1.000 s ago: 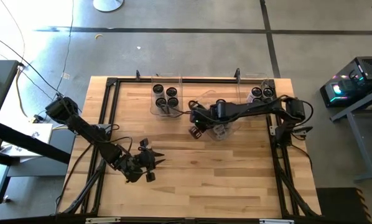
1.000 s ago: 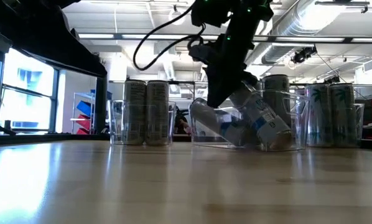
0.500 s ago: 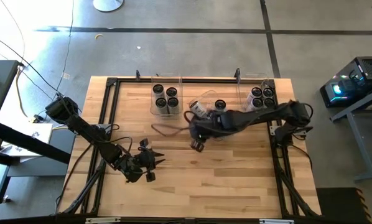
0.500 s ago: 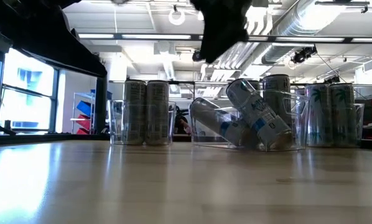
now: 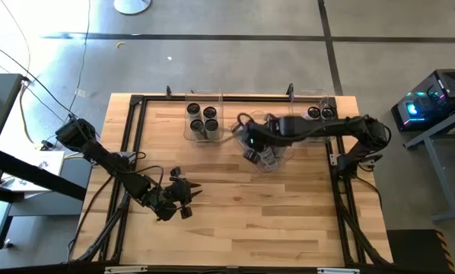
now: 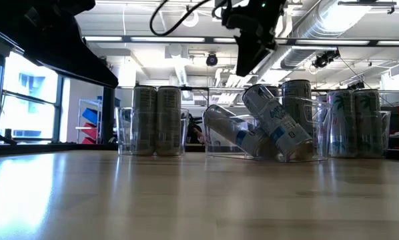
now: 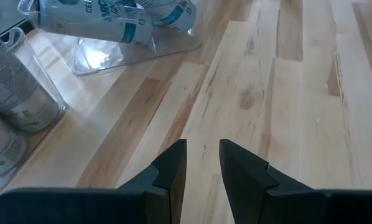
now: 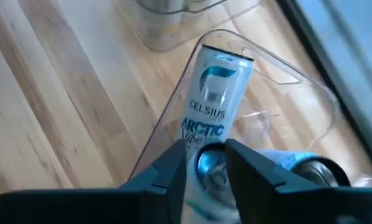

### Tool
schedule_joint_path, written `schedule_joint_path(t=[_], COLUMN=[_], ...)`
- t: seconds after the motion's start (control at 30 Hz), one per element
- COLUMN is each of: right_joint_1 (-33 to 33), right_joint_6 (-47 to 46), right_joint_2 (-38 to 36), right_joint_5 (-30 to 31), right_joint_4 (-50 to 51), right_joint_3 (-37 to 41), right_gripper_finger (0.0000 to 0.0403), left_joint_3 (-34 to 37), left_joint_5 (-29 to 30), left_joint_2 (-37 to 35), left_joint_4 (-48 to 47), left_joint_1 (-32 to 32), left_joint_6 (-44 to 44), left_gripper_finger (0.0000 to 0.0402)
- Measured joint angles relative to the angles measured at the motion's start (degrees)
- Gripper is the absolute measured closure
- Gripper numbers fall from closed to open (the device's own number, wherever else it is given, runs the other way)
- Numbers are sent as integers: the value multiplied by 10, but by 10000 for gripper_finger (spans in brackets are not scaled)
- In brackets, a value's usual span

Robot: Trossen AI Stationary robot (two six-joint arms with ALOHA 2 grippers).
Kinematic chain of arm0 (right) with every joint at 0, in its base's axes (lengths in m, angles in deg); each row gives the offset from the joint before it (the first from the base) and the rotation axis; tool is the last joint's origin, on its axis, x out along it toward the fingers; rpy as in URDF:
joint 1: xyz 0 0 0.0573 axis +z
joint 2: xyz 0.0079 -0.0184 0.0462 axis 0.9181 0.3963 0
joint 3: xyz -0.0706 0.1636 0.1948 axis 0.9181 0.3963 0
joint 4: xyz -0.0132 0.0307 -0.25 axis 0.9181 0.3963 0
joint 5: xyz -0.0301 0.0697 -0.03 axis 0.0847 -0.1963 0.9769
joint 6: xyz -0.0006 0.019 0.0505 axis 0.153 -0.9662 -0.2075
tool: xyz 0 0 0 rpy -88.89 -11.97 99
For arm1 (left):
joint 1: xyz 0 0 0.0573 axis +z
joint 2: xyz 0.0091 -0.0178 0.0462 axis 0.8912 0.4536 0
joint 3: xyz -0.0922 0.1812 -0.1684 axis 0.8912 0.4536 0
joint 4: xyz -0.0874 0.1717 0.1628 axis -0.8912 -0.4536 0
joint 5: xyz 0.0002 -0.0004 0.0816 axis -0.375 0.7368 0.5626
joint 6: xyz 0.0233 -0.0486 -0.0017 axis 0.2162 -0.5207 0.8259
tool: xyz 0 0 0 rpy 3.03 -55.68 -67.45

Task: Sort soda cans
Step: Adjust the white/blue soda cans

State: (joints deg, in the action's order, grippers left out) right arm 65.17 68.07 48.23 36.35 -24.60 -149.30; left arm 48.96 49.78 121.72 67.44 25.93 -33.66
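Four soda cans (image 5: 202, 118) stand upright in the clear left bin (image 6: 123, 133), and more cans (image 5: 320, 113) stand in the right bin. In the clear middle bin (image 5: 277, 158), a pale-blue-labelled can (image 6: 276, 123) leans tilted on a second can (image 6: 233, 133) that lies on its side. My right gripper (image 6: 248, 63) is closing above this bin, just clear of the cans. In its wrist view the gripper (image 8: 206, 165) points down, its fingers framing the leaning can's (image 8: 214, 112) dark top. My left gripper (image 5: 186, 199) waits, slightly open, over the bare near-left table (image 7: 203, 155).
The three clear bins sit in a row along the table's far side. A black frame (image 5: 136, 103) runs around the tabletop edges. Bare wood spreads across the near half of the table (image 5: 273, 221). The left arm (image 6: 53, 40) crosses the low view's upper left.
My right gripper rose out of the middle bin, leaving the labelled can leaning there on the lying can. It swung toward the near edge, then came back over the bin, staying high. The can has stayed put since the gripper left.
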Motion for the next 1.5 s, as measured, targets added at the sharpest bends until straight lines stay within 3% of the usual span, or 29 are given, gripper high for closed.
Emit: schedule_joint_path(t=[0.1,0.27,0.87,1.5], right_joint_1=[-39,-56,5,55], right_joint_6=[11,23,-44,-193], right_joint_2=[12,12,11,-16], right_joint_5=[-54,-64,-144,-140], right_joint_4=[-5,20,118,322], right_joint_3=[0,0,-1,1], right_gripper_finger=[334,397,401,401], left_joint_3=[0,0,0,0], left_joint_5=[0,-1,-2,-2], left_joint_2=[0,0,0,0], left_joint_4=[0,1,1,-3], left_joint_1=[5,11,12,11], left_joint_6=[1,4,5,5], left_gripper_finger=[312,312,312,312])
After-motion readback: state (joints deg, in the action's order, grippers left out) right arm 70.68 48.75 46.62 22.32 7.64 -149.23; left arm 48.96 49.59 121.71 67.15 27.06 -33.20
